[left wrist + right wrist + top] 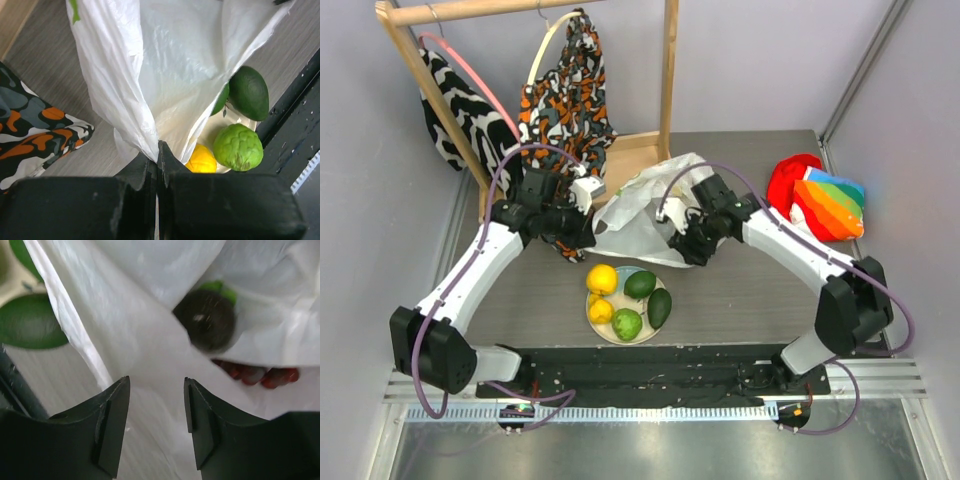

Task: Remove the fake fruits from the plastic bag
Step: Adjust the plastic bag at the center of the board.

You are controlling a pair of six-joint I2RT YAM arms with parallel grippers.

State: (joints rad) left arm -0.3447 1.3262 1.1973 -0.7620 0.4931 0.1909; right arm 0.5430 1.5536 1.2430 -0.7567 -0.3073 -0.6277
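Your left gripper [158,150] pinches a fold of the plastic bag [175,65], just behind the plate [608,336]. Your right gripper [156,415] is spread over the film. The film may slip or tear, or get caught instead of fruit. Inside the bag are a dark fruit [209,326] and something reddish. On the plate are lemons [602,278], avocados [640,285] and a custard apple [627,324].

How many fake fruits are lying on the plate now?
5: two lemons on the left of the plate, two avocados on the right, one custard apple at the near edge. More may be hidden inside the plastic bag.
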